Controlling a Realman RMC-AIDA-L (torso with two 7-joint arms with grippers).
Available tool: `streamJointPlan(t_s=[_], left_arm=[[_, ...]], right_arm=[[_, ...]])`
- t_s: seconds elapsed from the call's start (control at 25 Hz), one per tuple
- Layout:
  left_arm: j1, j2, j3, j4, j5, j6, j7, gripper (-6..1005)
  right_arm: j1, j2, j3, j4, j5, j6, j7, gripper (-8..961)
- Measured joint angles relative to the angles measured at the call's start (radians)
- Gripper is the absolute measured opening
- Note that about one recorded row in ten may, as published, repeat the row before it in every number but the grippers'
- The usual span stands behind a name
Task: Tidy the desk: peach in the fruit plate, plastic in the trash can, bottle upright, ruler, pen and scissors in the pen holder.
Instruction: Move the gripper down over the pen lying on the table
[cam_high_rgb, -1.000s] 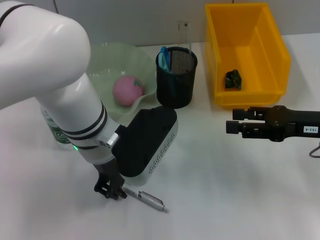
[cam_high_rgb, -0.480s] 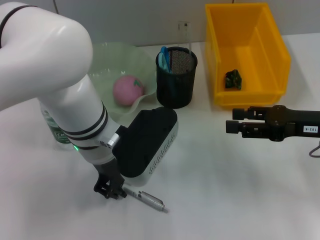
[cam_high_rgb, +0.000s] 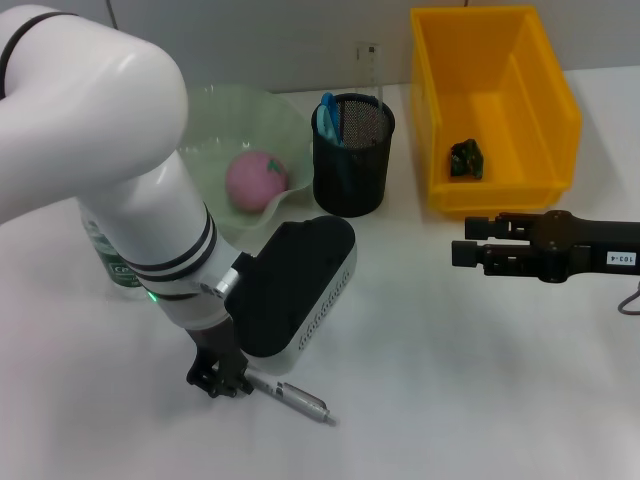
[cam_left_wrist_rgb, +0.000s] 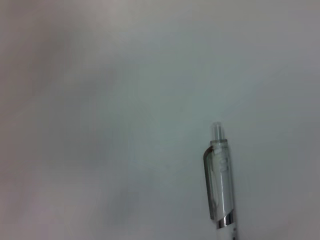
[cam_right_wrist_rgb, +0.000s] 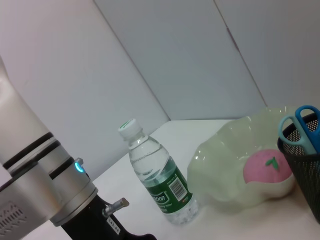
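While the left gripper (cam_high_rgb: 220, 381) was down at the near edge of the white table (cam_high_rgb: 420, 330), its dark fingers sat at one end of the pen (cam_high_rgb: 292, 398), which lay flat on the surface; from where I stood the fingers looked closed around that end, though the arm's bulk hid too much for me to be sure. In the left wrist view the pen's clear clip and button end showed against the bare tabletop. The right gripper (cam_high_rgb: 462, 243) hung level above the table, just in front of the yellow trash can (cam_high_rgb: 545, 105), its fingers open and holding nothing. A dark green scrap of plastic (cam_high_rgb: 466, 159) lay inside the can. The pink peach (cam_high_rgb: 256, 180) rested in the pale green fruit plate (cam_high_rgb: 215, 115), and the black mesh pen holder (cam_high_rgb: 352, 160) stood just beside the plate, holding the blue-handled scissors (cam_high_rgb: 328, 114) and a clear ruler (cam_high_rgb: 370, 68). The water bottle (cam_right_wrist_rgb: 159, 175) stood upright beside the plate, behind the left arm.
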Motion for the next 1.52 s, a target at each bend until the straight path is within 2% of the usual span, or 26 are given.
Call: streamJointPlan(t_s=[0.72,1.52], left_arm=[[-0.002,-0.003,0.005,-0.006,0.01,-0.007,-0.006,210],[0.0,-0.003,0.01,-0.008,0.006,-0.012,-0.009,204]], right_arm=[[0.0,0.002,-0.004,0.0,0.0,0.0,0.002,714],[0.0,0.002,0.0,0.0,0.002,0.0,0.002,714]])
